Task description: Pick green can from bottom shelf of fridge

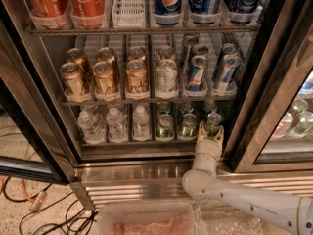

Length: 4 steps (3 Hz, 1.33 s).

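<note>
The fridge (274, 82) stands open with its wire racks in view. On the bottom shelf (146, 142) three lanes of pale-green cans stand at the right: front cans at left (165, 126), middle (188, 125) and right (213, 122). My gripper (211, 137) is at the shelf's front edge, right up against the base of the rightmost green can. My white arm (234, 192) reaches in from the lower right. The lower part of that can is hidden behind the gripper.
Clear water bottles (116, 124) fill the left of the bottom shelf. Gold-brown cans (105, 80) and silver-blue cans (198, 72) stand on the rack above. A second cooler door (293, 121) is at right. Cables (34, 204) lie on the floor. A clear bin (146, 219) sits below.
</note>
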{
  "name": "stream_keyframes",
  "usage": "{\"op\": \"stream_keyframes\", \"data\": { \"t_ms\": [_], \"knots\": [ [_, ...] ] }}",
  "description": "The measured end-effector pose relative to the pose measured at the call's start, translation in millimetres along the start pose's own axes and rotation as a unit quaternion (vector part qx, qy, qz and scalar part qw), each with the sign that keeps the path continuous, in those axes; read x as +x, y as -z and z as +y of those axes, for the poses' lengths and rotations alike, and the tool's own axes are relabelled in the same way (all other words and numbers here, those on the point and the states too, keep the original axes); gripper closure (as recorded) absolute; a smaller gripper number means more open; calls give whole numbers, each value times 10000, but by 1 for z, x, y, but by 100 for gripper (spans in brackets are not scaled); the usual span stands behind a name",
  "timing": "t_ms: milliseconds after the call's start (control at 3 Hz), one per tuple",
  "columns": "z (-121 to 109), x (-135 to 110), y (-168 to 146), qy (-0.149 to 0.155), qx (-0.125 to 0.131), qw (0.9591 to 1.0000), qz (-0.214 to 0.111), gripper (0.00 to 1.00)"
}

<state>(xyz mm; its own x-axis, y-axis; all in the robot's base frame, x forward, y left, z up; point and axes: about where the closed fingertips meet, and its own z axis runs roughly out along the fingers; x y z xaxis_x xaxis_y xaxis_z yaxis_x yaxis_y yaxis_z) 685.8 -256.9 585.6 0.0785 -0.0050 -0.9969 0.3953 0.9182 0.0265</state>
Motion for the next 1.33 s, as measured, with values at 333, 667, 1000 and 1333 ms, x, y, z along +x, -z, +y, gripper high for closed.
{"op": "stream_keyframes", "data": {
  "t_ms": [333, 667, 1000, 1333],
  "knots": [
    [-2, -7, 1, -60, 15, 9999, -89, 100],
    [-3, -17, 1, -111, 15, 9997, -205, 100],
    [-3, -28, 1, -149, -4, 9993, -348, 100],
    [-1, -45, 5, -293, -85, 9982, -511, 100]
  ]
}}
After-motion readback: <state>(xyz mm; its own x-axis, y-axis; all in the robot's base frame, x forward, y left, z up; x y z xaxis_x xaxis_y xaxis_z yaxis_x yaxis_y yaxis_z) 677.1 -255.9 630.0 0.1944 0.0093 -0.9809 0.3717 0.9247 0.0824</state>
